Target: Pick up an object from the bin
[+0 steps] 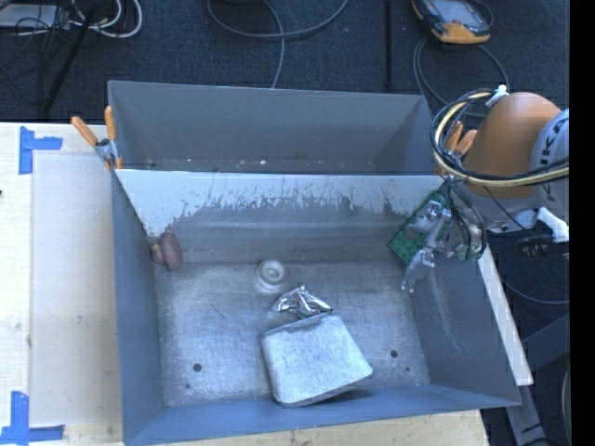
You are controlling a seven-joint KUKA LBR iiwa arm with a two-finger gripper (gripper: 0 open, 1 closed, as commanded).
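My gripper (420, 266) hangs at the bin's right side, above the sloped right wall, with nothing seen between its fingers. A crumpled silvery foil piece (300, 304) lies on the bin floor near the middle, well to the left of the gripper. Just in front of the foil lies a grey flat sponge-like pad (314, 361). A small clear round cap (271, 272) sits behind the foil.
A brownish rounded lump (168, 250) rests at the far left of the bin floor against the left wall. The arm with its orange cover and cables stands over the bin's right rim.
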